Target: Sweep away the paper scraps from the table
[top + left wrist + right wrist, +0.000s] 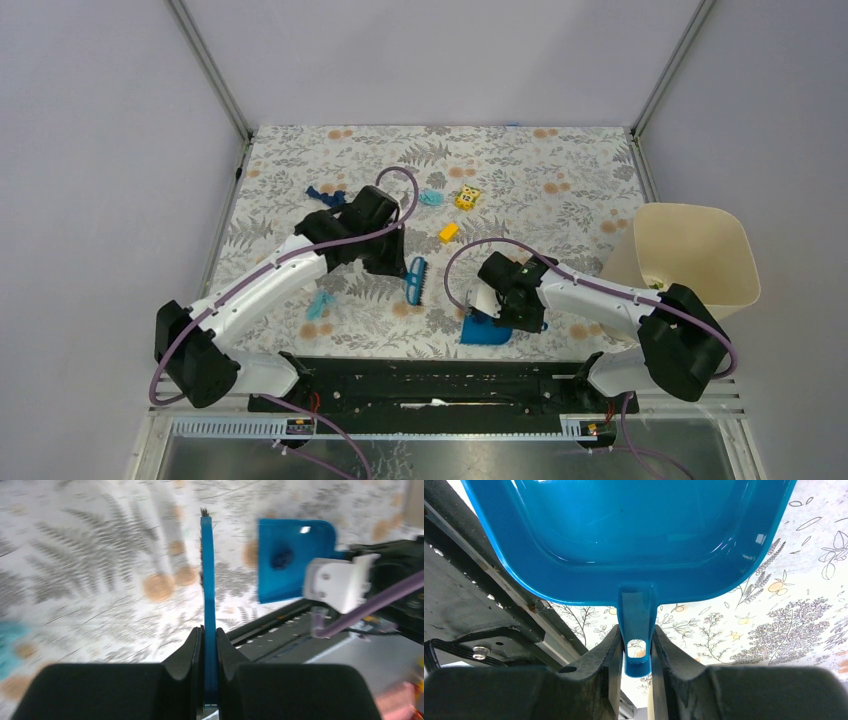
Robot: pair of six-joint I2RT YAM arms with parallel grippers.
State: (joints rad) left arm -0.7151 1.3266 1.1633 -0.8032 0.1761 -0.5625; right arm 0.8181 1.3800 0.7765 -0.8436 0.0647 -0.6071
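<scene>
The brush point(207, 575) is clamped in the left gripper point(209, 631), the dustpan point(624, 540) in the right gripper point(636, 632); paper scraps point(320, 303) may be flicked past it by hasty strokes.

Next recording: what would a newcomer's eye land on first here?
The two blue tools: the left gripper is shut on a blue brush at the middle of the table, the right gripper on the handle of a blue dustpan near the front edge. Then the big beige bin at the right edge, and unswept paper: a dark blue scrap and a light cyan scrap toward the back, another cyan scrap front left.
</scene>
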